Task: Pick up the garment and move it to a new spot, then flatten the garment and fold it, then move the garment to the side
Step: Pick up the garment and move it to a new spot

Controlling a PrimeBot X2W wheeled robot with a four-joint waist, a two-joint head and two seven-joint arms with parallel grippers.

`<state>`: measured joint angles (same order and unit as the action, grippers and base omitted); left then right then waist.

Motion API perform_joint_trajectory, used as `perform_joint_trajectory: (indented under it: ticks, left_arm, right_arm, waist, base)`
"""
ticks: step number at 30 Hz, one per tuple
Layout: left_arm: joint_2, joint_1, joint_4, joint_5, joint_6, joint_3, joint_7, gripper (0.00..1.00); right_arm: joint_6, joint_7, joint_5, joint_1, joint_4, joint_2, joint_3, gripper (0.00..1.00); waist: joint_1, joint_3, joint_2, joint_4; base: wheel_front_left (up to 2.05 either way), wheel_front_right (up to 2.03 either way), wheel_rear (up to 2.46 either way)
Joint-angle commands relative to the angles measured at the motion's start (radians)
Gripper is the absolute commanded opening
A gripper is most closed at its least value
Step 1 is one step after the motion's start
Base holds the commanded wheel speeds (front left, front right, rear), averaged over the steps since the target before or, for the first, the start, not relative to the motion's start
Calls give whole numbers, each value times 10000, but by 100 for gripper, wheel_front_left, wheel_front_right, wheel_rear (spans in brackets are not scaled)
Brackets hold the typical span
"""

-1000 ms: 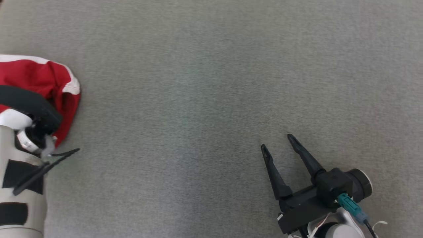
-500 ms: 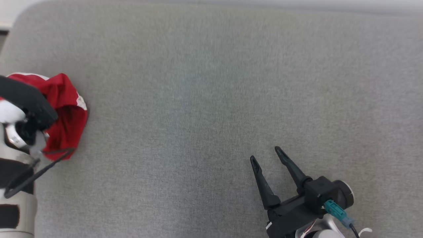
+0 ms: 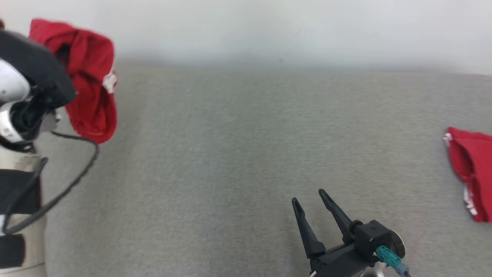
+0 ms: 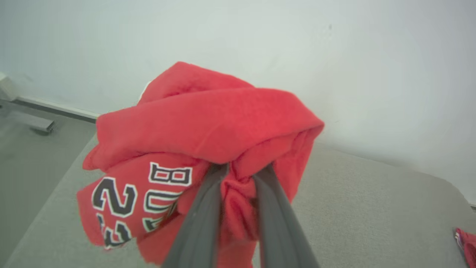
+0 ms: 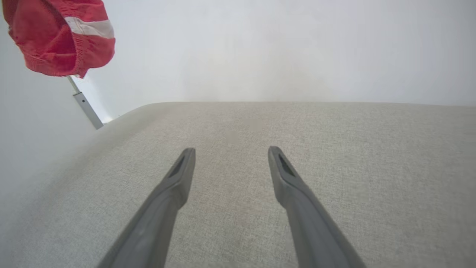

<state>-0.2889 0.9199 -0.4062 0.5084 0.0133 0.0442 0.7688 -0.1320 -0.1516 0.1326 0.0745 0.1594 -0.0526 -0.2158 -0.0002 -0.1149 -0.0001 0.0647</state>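
Grey cushion (image 3: 246, 154): left gripper (image 4: 243, 173) pinches bunched red garment (image 4: 208, 123), apparently airborne; right gripper (image 3: 308, 195) gapes.

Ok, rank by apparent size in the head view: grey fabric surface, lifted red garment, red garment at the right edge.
1. Grey fabric surface
2. Lifted crumpled red garment
3. Red garment at the right edge, cut by the frame, so unsure.

The red garment (image 4: 208, 123), white-trimmed with black-and-white lettering, hangs bunched in mid-air above the grey surface (image 3: 230, 154).
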Motion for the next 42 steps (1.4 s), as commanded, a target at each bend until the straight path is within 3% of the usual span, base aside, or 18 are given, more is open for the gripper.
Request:
perform_joint_trajectory:
  ticks: [1,7,14,22,30,31,32,34,42]
  left_arm:
    - [186,-177,355,166,79,-102,103,0]
    - [717,-697,1909,102,240,-740,290,0]
    - [1537,-1812,2513,-394,-9,-1655,-266,0]
    - [2139,-3580,1882,-653,-380,-2562,-1149,0]
    - [2337,-4512,166,-624,-556,-3514,-2435,0]
    - [2345,-4519,-71,-583,-599,-3584,-2677,41]
    - [2357,-4501,-328,-567,-693,-3654,-2908,100]
    - [2381,-4385,-875,-488,-863,-3922,-3406,100]
    - [2386,-4929,-699,-190,-1092,-4651,-6192,100]
  right_arm:
    - [28,-84,91,-156,57,41,39,100]
    - [27,-121,152,-340,118,44,143,100]
    - [29,-13,134,-341,13,42,113,100]
    - [27,-6,279,-359,-32,44,-35,100]
    - [27,-94,392,-420,61,46,-145,100]
    - [27,-86,387,-416,67,43,-147,100]
    - [29,-70,370,-405,70,45,-153,100]
    - [29,-35,297,-383,45,42,-65,100]
    - [27,71,106,-618,-39,41,560,100]
  waist:
    - [2,731,1,-884]
    - [2,998,1,-1884]
    - [2,939,1,-3084]
    - [2,713,1,-4080]
    - [2,550,1,-4341]
    - [2,555,1,-4317]
    - [2,567,1,-4288]
    - [2,613,1,-4103]
    - [2,903,1,-3348]
  base:
    - [0,0,0]
    - [0,0,0]
    - [0,0,0]
    - [0,0,0]
    - [0,0,0]
    - [0,0,0]
    - [0,0,0]
    - [0,0,0]
    - [0,0,0]
